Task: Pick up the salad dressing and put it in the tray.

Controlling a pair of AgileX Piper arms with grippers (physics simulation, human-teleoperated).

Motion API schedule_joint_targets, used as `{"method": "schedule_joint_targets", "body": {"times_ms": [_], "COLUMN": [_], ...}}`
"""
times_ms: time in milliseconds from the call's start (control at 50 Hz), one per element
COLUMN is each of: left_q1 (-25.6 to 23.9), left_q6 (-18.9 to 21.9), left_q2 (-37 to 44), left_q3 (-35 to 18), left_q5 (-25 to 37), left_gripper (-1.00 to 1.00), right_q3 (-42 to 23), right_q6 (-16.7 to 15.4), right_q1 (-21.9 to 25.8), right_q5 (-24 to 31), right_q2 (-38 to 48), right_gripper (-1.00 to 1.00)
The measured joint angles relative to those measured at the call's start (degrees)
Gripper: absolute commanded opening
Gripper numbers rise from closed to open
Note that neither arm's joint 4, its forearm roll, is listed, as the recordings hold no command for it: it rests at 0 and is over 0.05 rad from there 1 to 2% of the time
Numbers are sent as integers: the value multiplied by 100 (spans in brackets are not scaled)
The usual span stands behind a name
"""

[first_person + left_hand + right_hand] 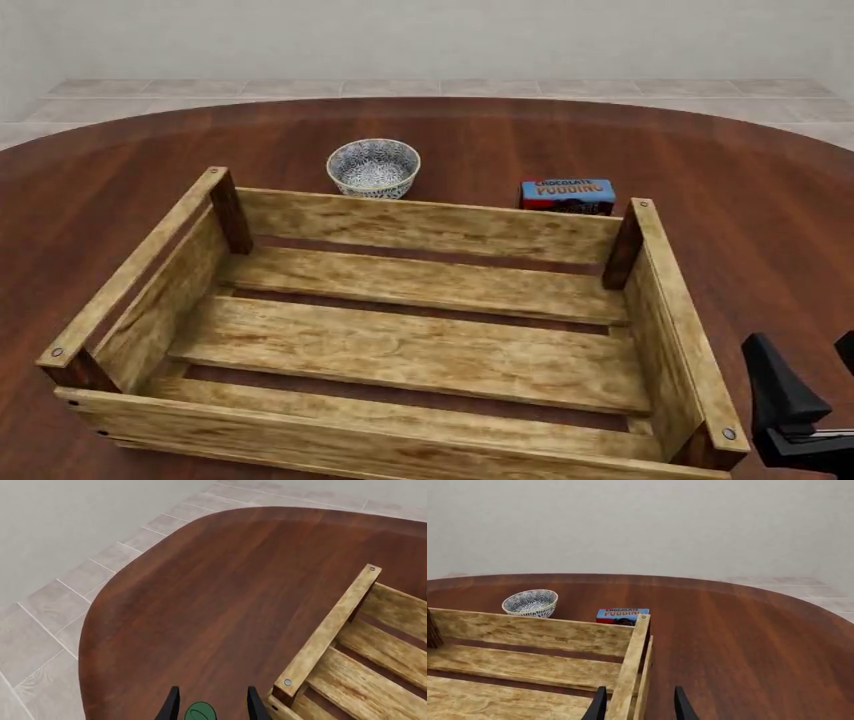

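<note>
In the left wrist view only the dark green cap of the salad dressing (200,713) shows, between my left gripper's (213,709) two fingers. The fingers stand apart from the cap, so the gripper is open. The white body of the bottle is hidden. A corner of the tray (331,626), a light-wood slatted crate, lies close beside it. In the front view the tray (427,226) fills the middle; the bottle and the left gripper are out of that view. My right gripper (814,385) is open and empty, outside the tray's right wall; in the right wrist view it (639,707) looks along that wall (630,665).
A small patterned white bowl (374,166) stands behind the tray's far wall, and a blue chocolate pudding box (569,194) stands behind its far right corner. Both show in the right wrist view: bowl (530,602), box (622,615). The table's rounded edge (90,630) and tiled floor lie beyond the left gripper.
</note>
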Motion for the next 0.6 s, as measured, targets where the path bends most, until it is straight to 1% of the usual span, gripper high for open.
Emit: {"method": "schedule_joint_targets", "body": {"times_ms": [600], "left_q1": [283], "left_q6": [302], "left_q2": [110], "left_q3": [416], "left_q5": [-337], "left_gripper": [100], "right_q3": [-1], "right_q6": [-11], "right_q1": [-3], "right_q5": [45], "right_q2": [-41], "right_gripper": [100]}}
